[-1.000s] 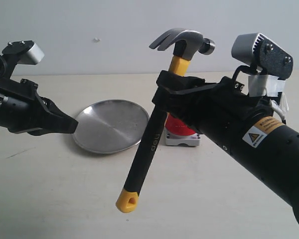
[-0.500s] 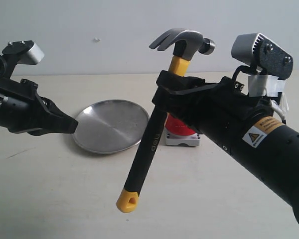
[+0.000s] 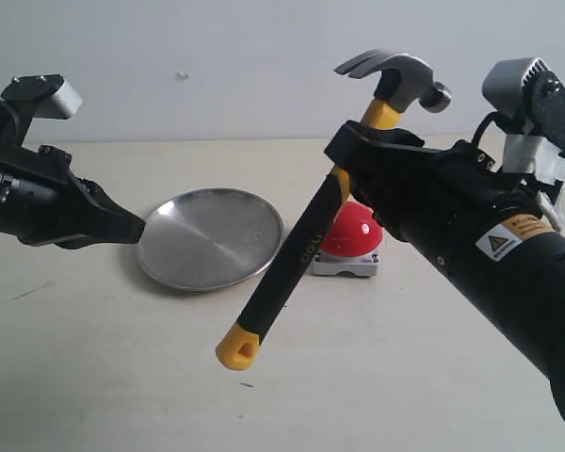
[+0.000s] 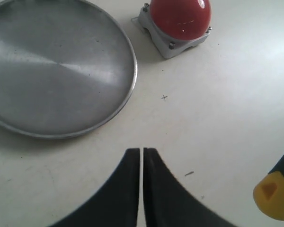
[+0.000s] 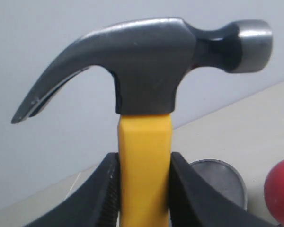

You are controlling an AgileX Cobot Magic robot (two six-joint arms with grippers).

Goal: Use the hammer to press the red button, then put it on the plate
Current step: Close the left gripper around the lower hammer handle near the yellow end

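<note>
My right gripper (image 3: 350, 153) is shut on the hammer (image 3: 301, 247), clamping the yellow neck (image 5: 144, 165) just under the dark steel head (image 5: 151, 66). The hammer hangs in the air, tilted, head (image 3: 395, 77) up and yellow looped end (image 3: 237, 350) down toward the table. The red button (image 3: 353, 233) on its grey base sits behind the handle, right of the steel plate (image 3: 207, 237). In the left wrist view the plate (image 4: 57, 71) and the button (image 4: 180, 19) lie ahead of my left gripper (image 4: 142, 153) (image 3: 132, 229), which is shut and empty. It hovers left of the plate.
The beige table (image 3: 122, 377) carries only the plate and the button. A pale wall (image 3: 217, 56) stands behind it. The hammer's yellow end (image 4: 273, 194) shows at the edge of the left wrist view.
My right arm has shifted right with the hammer and tilted it more, uncovering the red button. The left gripper has barely moved.
</note>
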